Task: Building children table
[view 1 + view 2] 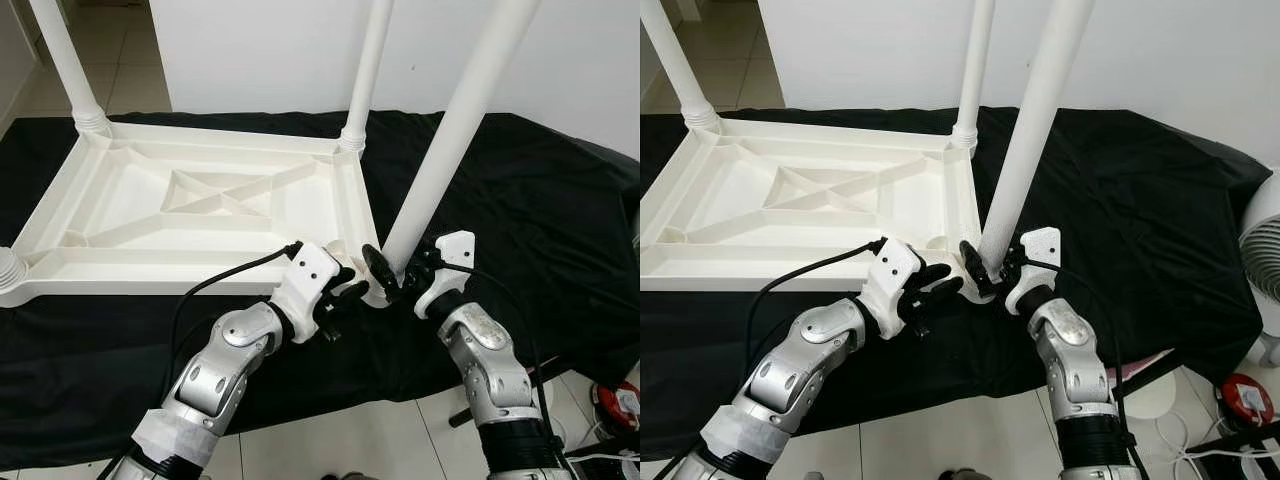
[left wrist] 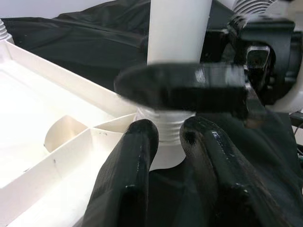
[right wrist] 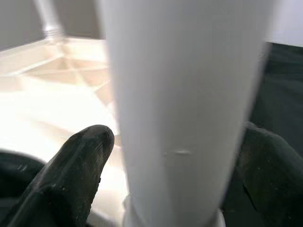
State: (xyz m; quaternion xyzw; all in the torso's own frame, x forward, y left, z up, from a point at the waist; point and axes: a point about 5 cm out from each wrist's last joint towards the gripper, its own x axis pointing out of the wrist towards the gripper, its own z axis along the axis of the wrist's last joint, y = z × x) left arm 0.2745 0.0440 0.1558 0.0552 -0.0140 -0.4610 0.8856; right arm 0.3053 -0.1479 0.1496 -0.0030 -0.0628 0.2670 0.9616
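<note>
— Where is the table, and what have you got hold of?

— The white plastic ribbed tabletop (image 1: 190, 215) lies upside down on the black cloth (image 1: 520, 220). My right gripper (image 1: 405, 278) has its two black fingers on either side of the long white round plastic leg (image 1: 450, 140), low down by its threaded foot at the near corner socket (image 2: 163, 142). My left gripper (image 1: 345, 292) sits just beside that corner, fingers close together and gripping nothing.

— What worries you?

— The leg leans. If I turn it tilted, the thread may cross and jam. The smooth tube could also slip between my fingers, or the light top may slide on the cloth, since my left isn't bracing it.
</note>
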